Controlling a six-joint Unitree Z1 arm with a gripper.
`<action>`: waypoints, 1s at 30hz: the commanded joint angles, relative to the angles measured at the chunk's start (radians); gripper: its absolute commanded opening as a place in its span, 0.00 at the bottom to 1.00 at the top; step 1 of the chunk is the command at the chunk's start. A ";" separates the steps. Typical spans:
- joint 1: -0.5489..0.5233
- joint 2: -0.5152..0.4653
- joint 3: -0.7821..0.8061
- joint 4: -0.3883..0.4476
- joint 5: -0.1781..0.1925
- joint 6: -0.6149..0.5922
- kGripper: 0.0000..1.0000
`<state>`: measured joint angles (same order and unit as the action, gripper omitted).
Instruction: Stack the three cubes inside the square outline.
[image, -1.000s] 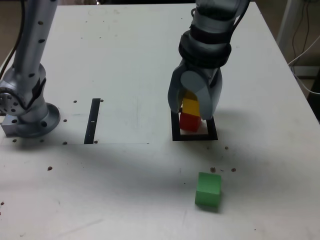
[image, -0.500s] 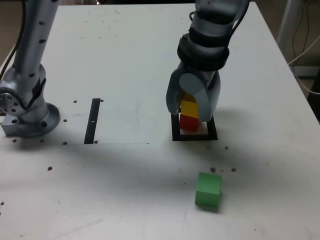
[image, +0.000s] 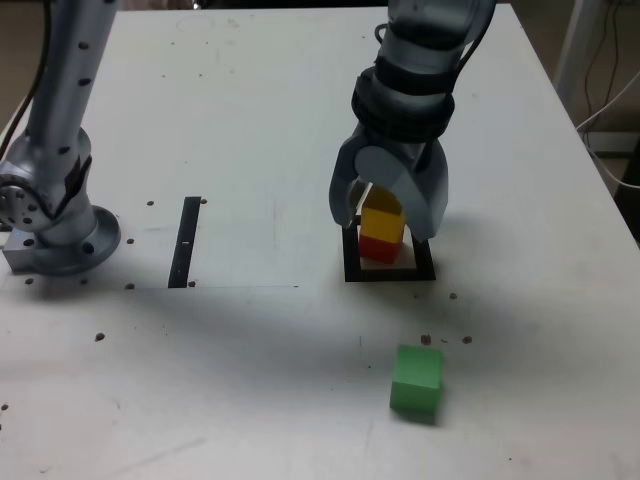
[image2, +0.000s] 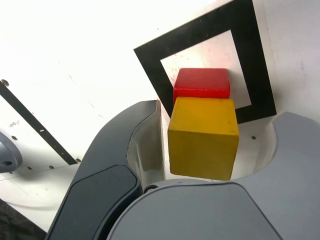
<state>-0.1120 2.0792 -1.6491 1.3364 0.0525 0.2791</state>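
Since a second ago, the gripper (image: 385, 230) has been opened around the yellow cube (image2: 203, 137), left ungripped, apparently on the red cube (image2: 202, 82) inside the square outline (image2: 255, 65); green cube (image: 416, 378) outside. Retreat should be made straight up, neither side brushed.

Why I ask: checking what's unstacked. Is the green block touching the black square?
Apart: the exterior view shows white table between the green block and black square.

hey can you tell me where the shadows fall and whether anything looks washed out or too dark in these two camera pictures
Exterior view: broad soft shadow on the tabletop, small one beside the green cube, arm's cuff nearly black. Wrist view: white surface washed out, yellow cube's side face darker than its top.
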 joint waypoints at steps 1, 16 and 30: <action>0.001 -0.035 0.004 -0.003 0.015 -0.008 0.99; -0.133 -0.126 -0.046 0.077 0.055 -0.153 0.99; -0.319 -0.036 -0.159 0.181 0.026 -0.332 0.99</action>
<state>-0.4244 2.0339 -1.8038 1.5127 0.0836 -0.0457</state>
